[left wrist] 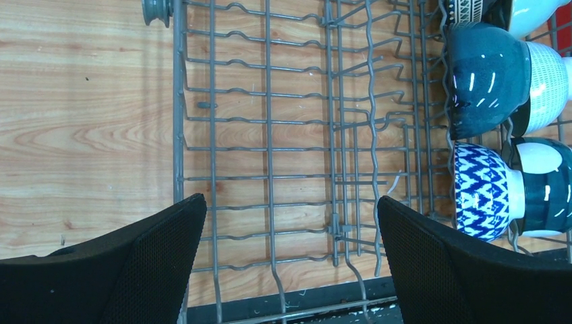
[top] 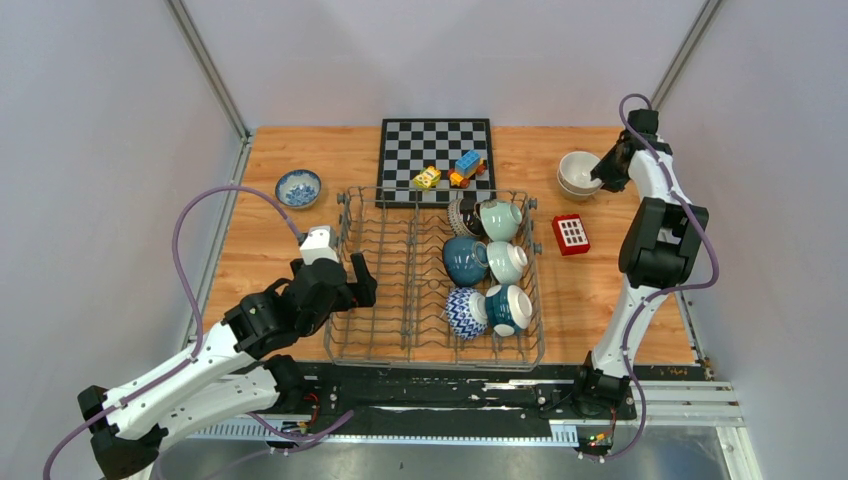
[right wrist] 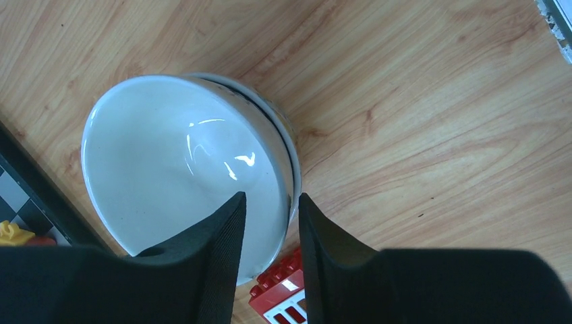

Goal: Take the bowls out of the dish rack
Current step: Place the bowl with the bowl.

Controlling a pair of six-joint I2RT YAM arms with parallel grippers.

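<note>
Six glazed bowls (top: 465,260) stand on edge in the rack (top: 385,280), on its right side. They are hard, slippery and breakable; take them by the rim. The left claw (left wrist: 291,201) gapes empty. At far right, the right claw (right wrist: 272,197), slightly parted, straddles the rim of a cream bowl (right wrist: 175,162), seemingly loose.

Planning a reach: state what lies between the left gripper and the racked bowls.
Only empty dish rack tines separate left gripper and bowls, per top external and left wrist views.
</note>
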